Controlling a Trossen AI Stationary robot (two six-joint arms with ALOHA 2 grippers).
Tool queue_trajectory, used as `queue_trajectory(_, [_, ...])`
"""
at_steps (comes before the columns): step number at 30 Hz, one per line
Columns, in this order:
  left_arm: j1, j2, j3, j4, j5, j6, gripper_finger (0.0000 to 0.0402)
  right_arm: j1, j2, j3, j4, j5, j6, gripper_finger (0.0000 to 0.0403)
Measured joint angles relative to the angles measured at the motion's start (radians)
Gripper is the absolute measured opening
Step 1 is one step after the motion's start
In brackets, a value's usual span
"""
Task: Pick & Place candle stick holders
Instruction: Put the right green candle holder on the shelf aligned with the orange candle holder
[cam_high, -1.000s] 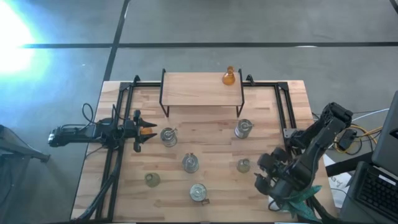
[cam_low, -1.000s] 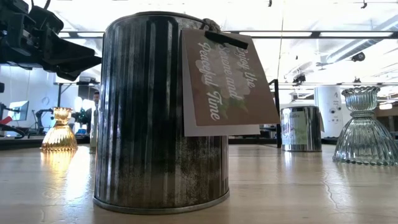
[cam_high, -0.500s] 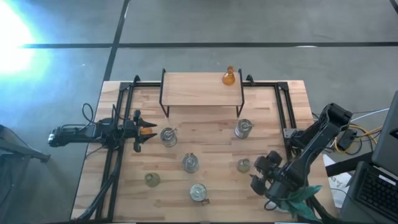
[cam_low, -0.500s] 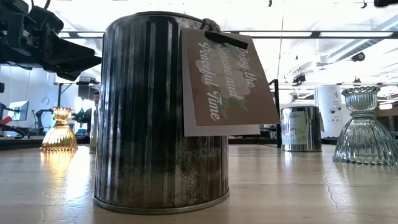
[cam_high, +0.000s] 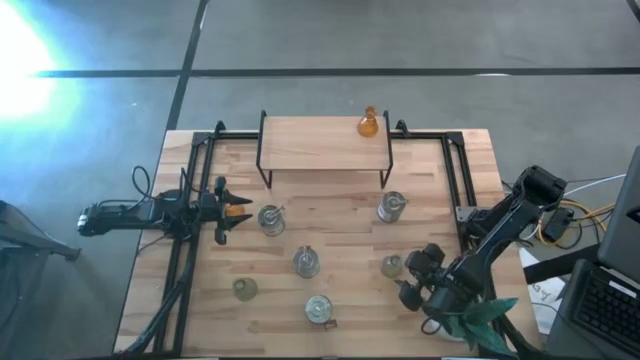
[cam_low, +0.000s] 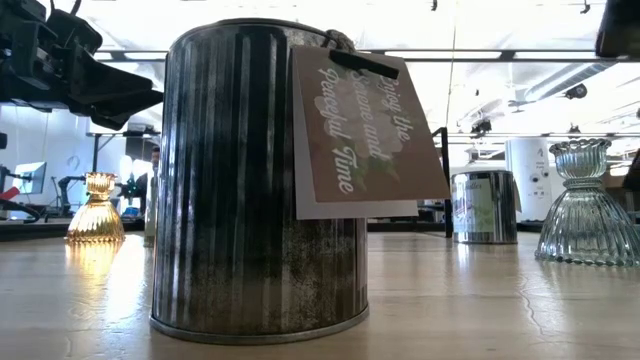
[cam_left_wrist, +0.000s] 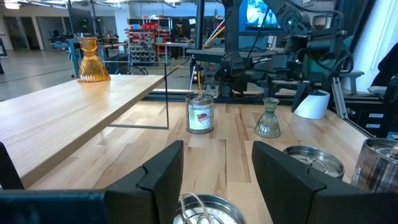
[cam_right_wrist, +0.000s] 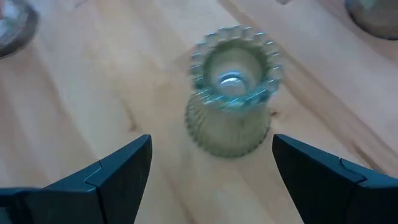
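A pale green glass holder (cam_high: 391, 266) stands upright on its base on the table at the right; it also shows in the right wrist view (cam_right_wrist: 231, 93) and the low view (cam_low: 585, 205). My right gripper (cam_high: 412, 277) is open just to its right, its fingers (cam_right_wrist: 118, 174) short of the holder on either side (cam_right_wrist: 211, 180). My left gripper (cam_high: 235, 210) waits open at the table's left (cam_left_wrist: 214, 174), above an amber holder (cam_low: 95, 210) that stands on the table. Another amber holder (cam_high: 369, 124) stands on the raised shelf. A second green holder (cam_high: 244, 289) stands near left.
Several silvery jars stand mid-table: (cam_high: 270, 217), (cam_high: 391, 207), (cam_high: 306, 263), and a tagged one (cam_high: 319, 310) close to the low camera (cam_low: 260, 180). The wooden shelf (cam_high: 320, 145) stands at the far edge. A teal spiky object (cam_high: 480, 315) sits near right, under my right arm.
My right gripper has moved toward the table's left edge, closing on the pale green holder, with its fingers still open. Its dark body now shows at the low view's top right corner. No holder has moved.
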Motion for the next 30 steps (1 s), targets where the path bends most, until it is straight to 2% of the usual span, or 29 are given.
queue_trajectory(5, [0.000, 0.000, 0.000, 0.000, 0.000, 0.000, 0.0195, -0.035, 0.000, -0.027, 0.037, 0.040, -0.005, 0.0324])
queue_trajectory(13, [0.000, 0.000, 0.000, 0.000, 0.000, 0.000, 0.0195, -0.086, 0.000, -0.033, 0.172, 0.039, -0.130, 0.0318])
queue_trajectory(20, [0.000, 0.000, 0.000, 0.000, 0.000, 0.000, 0.0195, -0.123, 0.001, -0.058, 0.186, 0.039, -0.133, 0.0279])
queue_trajectory(30, [0.000, 0.000, 0.000, 0.000, 0.000, 0.000, 0.0195, -0.158, 0.001, -0.149, 0.336, 0.037, -0.166, 0.0212])
